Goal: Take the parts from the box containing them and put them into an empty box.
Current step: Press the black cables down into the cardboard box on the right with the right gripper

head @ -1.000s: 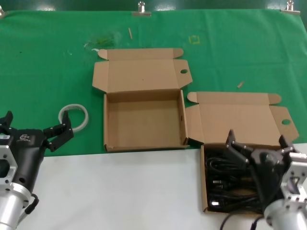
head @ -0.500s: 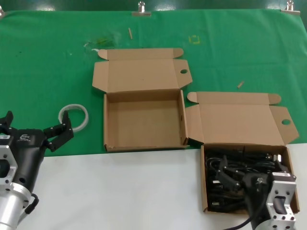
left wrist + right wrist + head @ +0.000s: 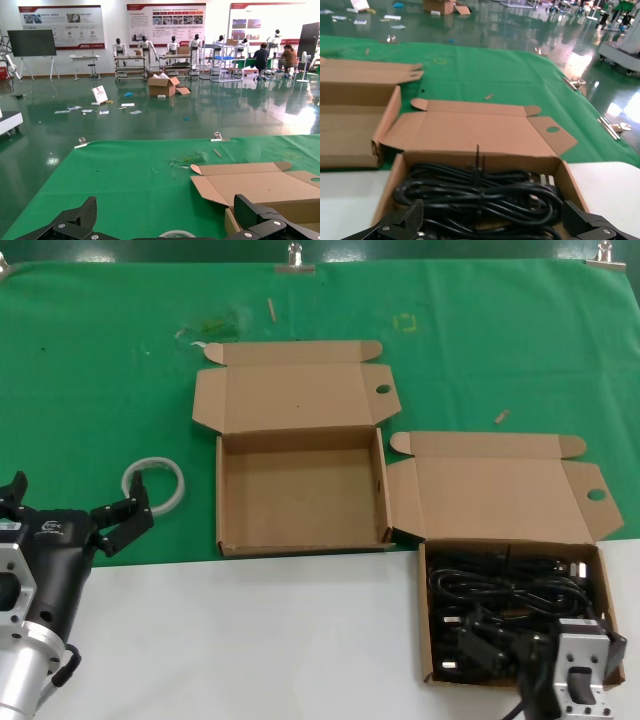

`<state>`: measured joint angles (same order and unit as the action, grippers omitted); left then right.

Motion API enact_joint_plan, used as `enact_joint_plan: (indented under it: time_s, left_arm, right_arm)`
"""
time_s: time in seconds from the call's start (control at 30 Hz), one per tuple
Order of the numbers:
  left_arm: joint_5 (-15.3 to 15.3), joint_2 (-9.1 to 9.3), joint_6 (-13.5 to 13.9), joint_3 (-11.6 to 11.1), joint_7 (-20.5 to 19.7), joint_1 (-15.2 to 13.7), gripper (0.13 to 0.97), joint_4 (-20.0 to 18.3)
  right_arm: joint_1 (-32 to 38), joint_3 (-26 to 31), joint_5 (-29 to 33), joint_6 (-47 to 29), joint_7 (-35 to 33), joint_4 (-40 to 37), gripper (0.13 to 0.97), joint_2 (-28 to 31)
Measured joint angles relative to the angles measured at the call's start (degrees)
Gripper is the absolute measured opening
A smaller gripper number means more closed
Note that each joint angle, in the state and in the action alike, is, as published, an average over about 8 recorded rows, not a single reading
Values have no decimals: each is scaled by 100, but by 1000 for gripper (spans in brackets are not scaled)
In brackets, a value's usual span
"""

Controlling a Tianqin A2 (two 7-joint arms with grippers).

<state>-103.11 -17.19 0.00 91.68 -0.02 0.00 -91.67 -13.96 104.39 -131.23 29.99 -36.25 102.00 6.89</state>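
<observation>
Table (image 3: 250, 630): white at the near edge, covered by a green cloth (image 3: 100, 370) toward the far edge.
Empty box (image 3: 300, 490): on the cloth, middle of the table, lid open.
Box with cables (image 3: 510, 540): near right corner, across the cloth's edge.
Tape ring (image 3: 154, 483): on the cloth, toward the left edge.

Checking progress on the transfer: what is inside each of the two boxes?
The right box holds coiled black cables; the right gripper, open, covers its near part. The left box shows only bare cardboard. The left gripper waits apart.
</observation>
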Motion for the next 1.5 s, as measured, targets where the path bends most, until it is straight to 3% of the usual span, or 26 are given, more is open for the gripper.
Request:
enact_joint_plan:
  time_s: [0.17, 0.5, 0.67, 1.1, 1.5]
  left_arm:
    - [0, 0, 0, 0, 0, 0, 965, 0]
    - [0, 0, 0, 0, 0, 0, 965, 0]
    - [0, 0, 0, 0, 0, 0, 965, 0]
    - [0, 0, 0, 0, 0, 0, 965, 0]
    - [0, 0, 0, 0, 0, 0, 965, 0]
  right_arm:
    - [-28, -392, 62, -441, 294, -101, 966, -1]
    - [151, -1649, 486, -2330, 1660, -412, 966, -5]
    - [237, -1889, 618, -2752, 2074, -543, 966, -5]
    - [88, -844, 418, -1640, 2210, -535, 966, -7]
    - [335, 95, -403, -317, 736, -426, 966, -8]
